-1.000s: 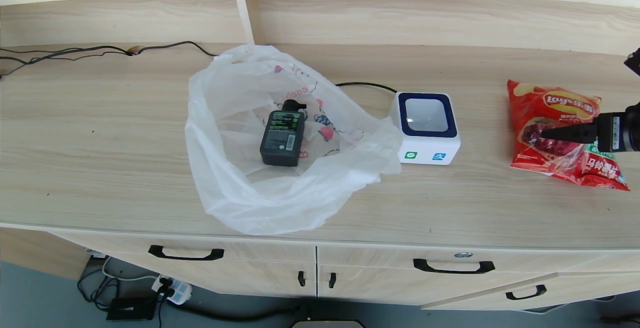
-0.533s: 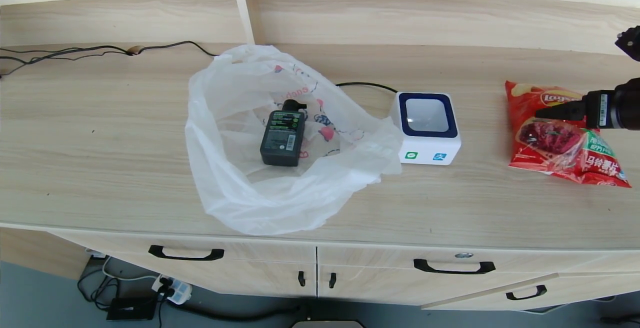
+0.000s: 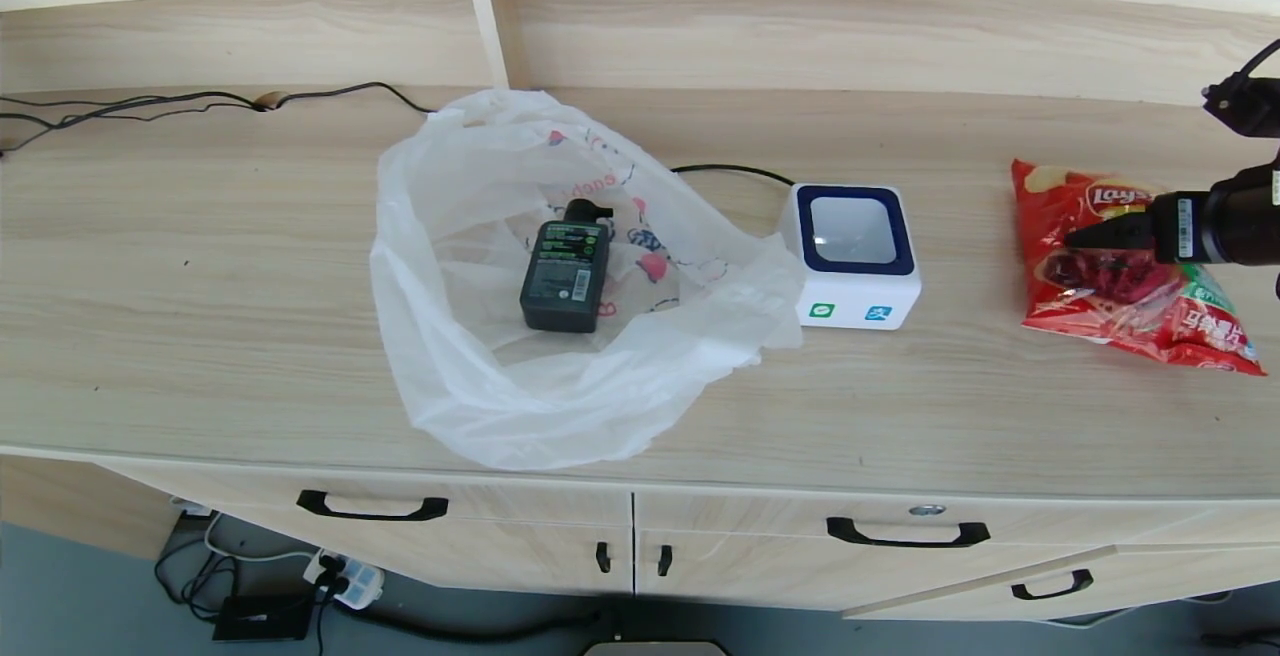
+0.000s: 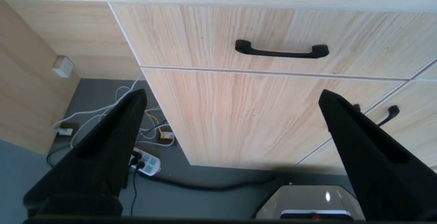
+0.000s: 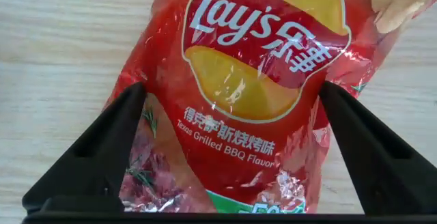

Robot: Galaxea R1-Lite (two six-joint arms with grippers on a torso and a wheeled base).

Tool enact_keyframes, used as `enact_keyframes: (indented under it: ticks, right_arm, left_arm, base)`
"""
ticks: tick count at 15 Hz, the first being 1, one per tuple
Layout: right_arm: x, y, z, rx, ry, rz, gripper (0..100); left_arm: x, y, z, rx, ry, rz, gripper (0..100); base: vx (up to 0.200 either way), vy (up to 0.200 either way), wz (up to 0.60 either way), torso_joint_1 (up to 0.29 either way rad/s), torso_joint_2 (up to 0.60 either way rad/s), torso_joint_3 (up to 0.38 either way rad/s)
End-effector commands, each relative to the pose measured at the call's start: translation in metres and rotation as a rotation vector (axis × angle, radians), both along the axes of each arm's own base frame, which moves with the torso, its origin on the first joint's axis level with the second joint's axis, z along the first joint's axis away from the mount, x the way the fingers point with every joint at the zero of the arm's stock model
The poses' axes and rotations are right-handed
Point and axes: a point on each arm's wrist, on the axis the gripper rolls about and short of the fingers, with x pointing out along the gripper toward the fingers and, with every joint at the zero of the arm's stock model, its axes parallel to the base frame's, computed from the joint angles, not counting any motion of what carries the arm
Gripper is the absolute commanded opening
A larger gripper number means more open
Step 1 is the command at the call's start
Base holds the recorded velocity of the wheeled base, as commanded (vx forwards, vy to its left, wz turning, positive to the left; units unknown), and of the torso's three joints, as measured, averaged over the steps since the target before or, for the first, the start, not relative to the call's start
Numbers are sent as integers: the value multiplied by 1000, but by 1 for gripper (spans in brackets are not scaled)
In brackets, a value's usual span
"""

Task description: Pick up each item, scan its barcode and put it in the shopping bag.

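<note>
The left hand [image 4: 232,95] was held in front of the worktop's edge with its 2 fingers [image 4: 102,149] spread wide and nothing between them, facing a drawer front with a black handle [image 4: 281,49]. On the worktop [image 3: 200,266], thin black cables [image 3: 150,104] ran along the back at the far left.

Right of them the white plastic shopping bag [image 3: 450,376] lay slumped with its mouth wide open. It held 1 item: a dark bottle [image 3: 566,276] lying flat on the bag's bottom, label and barcode facing up, cap pointing toward the back wall.

Just beside the bag's right edge stood the white scanner [image 3: 856,256], its dark-framed window facing up and a black cord [image 3: 730,170] leading off behind the bag.

Well apart from the scanner, near the right end of the worktop, the red chip bag [image 3: 1130,306] lay flat, front side up. The right hand [image 3: 1078,234] sat low over its upper half. In the right wrist view its fingers [image 5: 102,156] were spread, 1 at each side of the chip bag [image 5: 252,80], not pinching it. Whether the tips touched the bag could not be told.
</note>
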Motion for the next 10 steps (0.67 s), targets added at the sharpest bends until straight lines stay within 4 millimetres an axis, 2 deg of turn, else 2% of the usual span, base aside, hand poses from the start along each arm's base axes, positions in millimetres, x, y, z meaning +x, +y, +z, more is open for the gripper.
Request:
enact_keyframes:
  ticks: [1,4,10]
  right_arm:
    - [12,2,-6,3,15,15,100]
    - [22,3,-16,-6,40,18,100]
    - [21,3,-33,-19,0,25,100]
  left_arm:
    - [0,0,0,0,0,0,100]
    - [0,0,0,-2,1,0,100]
    - [0,0,0,0,0,0,100]
  base:
    - [0,0,0,0,0,0]
    - [0,0,0,0,0,0]
    - [0,0,0,0,0,0]
